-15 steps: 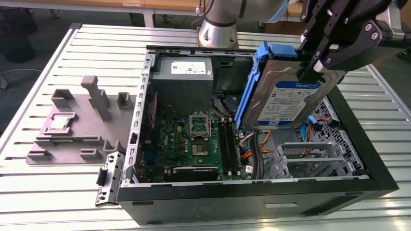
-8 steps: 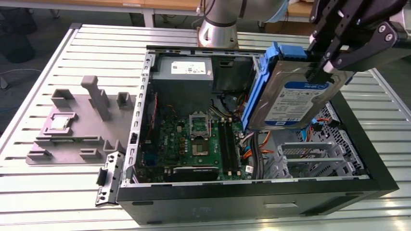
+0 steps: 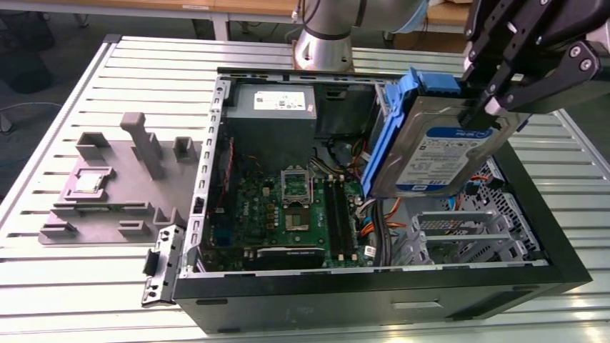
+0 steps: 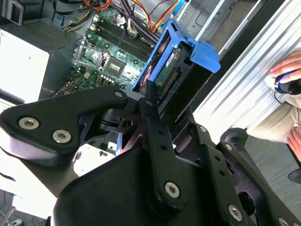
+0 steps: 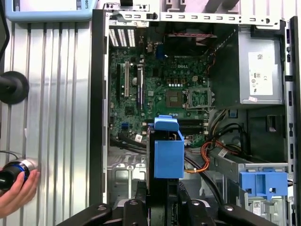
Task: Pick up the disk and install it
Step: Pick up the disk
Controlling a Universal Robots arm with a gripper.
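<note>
Exterior view, and the disk (image 3: 433, 153) hangs tilted in mid-air above the open computer case (image 3: 381, 296), the tool (image 3: 488, 108) pinching its upper end beside the blue carrier (image 3: 436, 84). At nine o'clock from the disk sits the motherboard (image 3: 291, 207). Further out at nine o'clock, a grey fixture (image 3: 114, 189) rests on the counter (image 3: 57, 293).

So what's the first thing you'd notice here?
The black gripper holds the disk in its blue carrier, tilted in the air above the open computer case. Under it, the green motherboard lies bare inside the case. In the first wrist view, a person's hand sits beside the case.
</note>
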